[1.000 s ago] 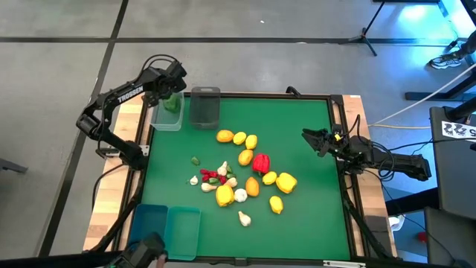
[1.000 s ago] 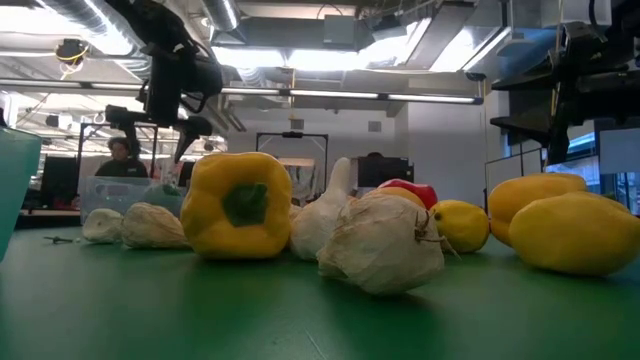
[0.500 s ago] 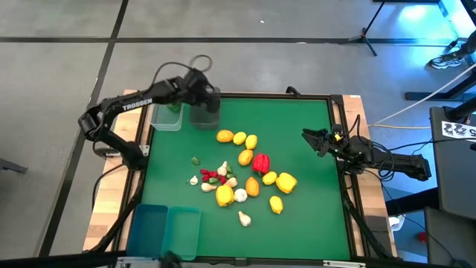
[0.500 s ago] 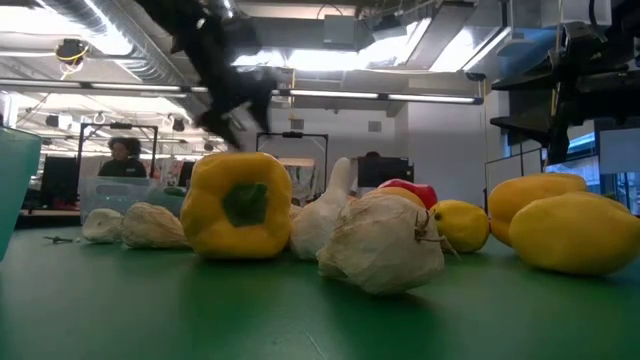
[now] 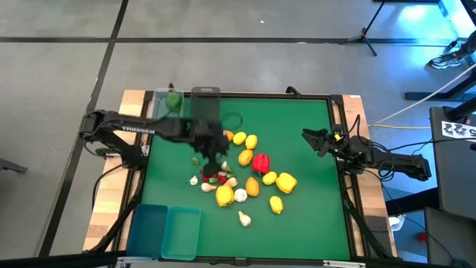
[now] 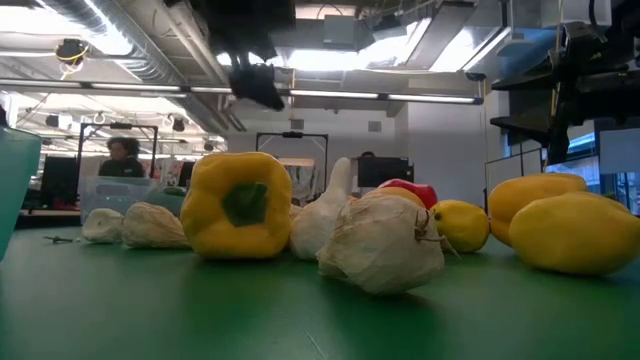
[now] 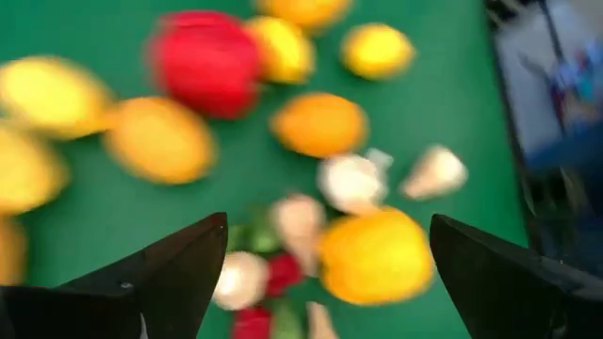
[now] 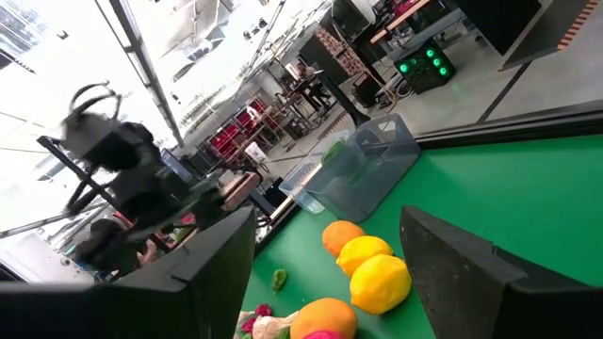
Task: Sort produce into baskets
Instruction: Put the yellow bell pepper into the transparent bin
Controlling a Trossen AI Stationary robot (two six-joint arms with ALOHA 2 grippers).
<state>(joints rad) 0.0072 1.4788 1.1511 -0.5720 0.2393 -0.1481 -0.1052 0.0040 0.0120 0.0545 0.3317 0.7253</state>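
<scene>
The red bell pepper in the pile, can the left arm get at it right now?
Probably yes. The left gripper is open and empty above the pile, and the red bell pepper lies exposed on top, nothing covering it.

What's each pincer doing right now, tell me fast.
Left pincer: open, empty, over the produce pile.
Right pincer: open, empty, waiting at the table's right edge.
</scene>
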